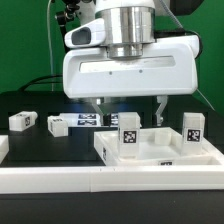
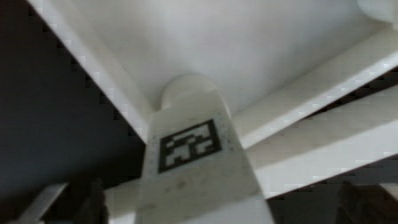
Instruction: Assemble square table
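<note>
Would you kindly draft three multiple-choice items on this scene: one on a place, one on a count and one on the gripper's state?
1. Where do the loose legs lie?
A. On the black surface, to the exterior view's left of the table top
B. Stacked inside the table top
C. Clamped in the gripper

2. How many upright legs stand on the table top?
A. None
B. Two
C. Four

3. How is the gripper?
A. Shut on a leg
B. Shut on nothing
C. Open

Answers:
1 A: both loose legs rest on the black surface, apart from the table top.
2 B: two tagged blocks stand upright on the table top, one near each end.
3 C: its fingers hang wide apart with nothing clamped between them.
</note>
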{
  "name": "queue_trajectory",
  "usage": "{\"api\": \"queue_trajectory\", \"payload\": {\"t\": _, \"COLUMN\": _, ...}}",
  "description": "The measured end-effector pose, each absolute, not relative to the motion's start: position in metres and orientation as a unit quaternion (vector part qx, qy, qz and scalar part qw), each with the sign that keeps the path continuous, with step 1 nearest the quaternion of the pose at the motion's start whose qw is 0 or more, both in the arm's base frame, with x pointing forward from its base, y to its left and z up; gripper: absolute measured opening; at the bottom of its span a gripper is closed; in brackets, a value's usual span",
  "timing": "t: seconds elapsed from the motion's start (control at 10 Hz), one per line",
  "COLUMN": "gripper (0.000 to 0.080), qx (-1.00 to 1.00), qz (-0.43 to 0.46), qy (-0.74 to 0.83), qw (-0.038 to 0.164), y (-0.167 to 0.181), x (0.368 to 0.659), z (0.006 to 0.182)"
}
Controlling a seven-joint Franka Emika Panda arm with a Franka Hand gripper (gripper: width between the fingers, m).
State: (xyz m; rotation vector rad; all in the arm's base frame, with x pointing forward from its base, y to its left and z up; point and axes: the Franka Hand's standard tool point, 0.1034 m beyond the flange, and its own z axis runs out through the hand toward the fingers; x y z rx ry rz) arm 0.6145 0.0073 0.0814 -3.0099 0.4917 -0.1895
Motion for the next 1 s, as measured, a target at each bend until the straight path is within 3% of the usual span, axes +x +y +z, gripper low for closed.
{"api": "queue_trajectory", "payload": {"t": 0.6, "gripper": 0.0646, "qx": -0.997, "qz": -0.067, "qy": 0.014, "qw": 0.028, "y": 0.008, "x": 0.6148, "z": 0.0816}}
{"api": "queue_trajectory", "payload": {"t": 0.8, "gripper": 0.0289, "qx": -0.997, "qz": -0.067, "qy": 0.015, "qw": 0.028, "y": 0.0071, "x": 0.6149, "z": 0.0815}}
{"api": "queue_trajectory", "payload": {"t": 1.0, "gripper": 0.0291, "qx": -0.997, "qz": -0.067, "qy": 0.032, "qw": 0.028, "y": 0.0038, "x": 0.615, "z": 0.0815}}
